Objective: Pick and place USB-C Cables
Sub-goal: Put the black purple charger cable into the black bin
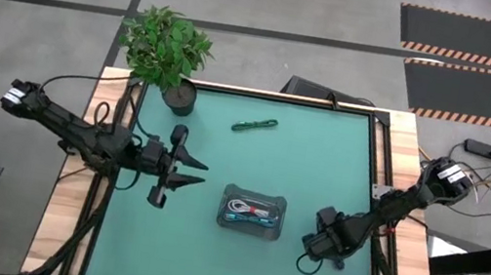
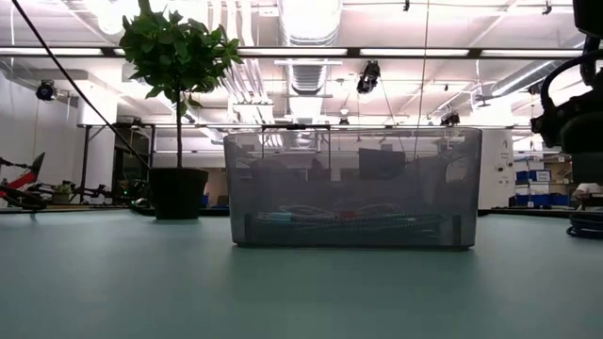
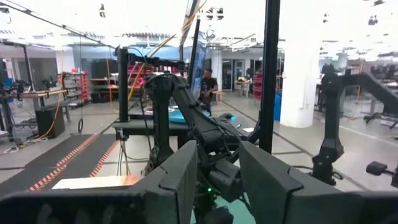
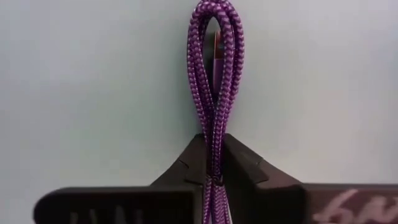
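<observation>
The grey see-through tray [image 1: 276, 202] stands mid-table and also shows in the low view [image 2: 353, 151]. A white-and-red cable [image 1: 253, 205] and a light blue cable [image 1: 242, 220] lie in it. The green cable [image 1: 254, 124] lies on the green mat toward the far edge. My right gripper [image 1: 318, 243], right of the tray, is shut on a dark purple-navy braided cable [image 4: 214, 74]. My left gripper [image 1: 196, 173] is open and empty, left of the tray, its fingers pointing level to the right, high above the table. My right gripper pinches the dark cable's bundled strands [image 4: 215, 163] between its two fingers, which come from above and point down at the mat. The bundle runs out along the fingers, and its looped end [image 4: 215, 15] sticks out past the fingertips. Whether it rests on the mat, I cannot tell.
A potted plant [image 1: 165, 51] stands at the mat's far left corner. Bare mat lies between the tray and the near edge. Wooden rims and arm wires run along the table's left and right sides.
</observation>
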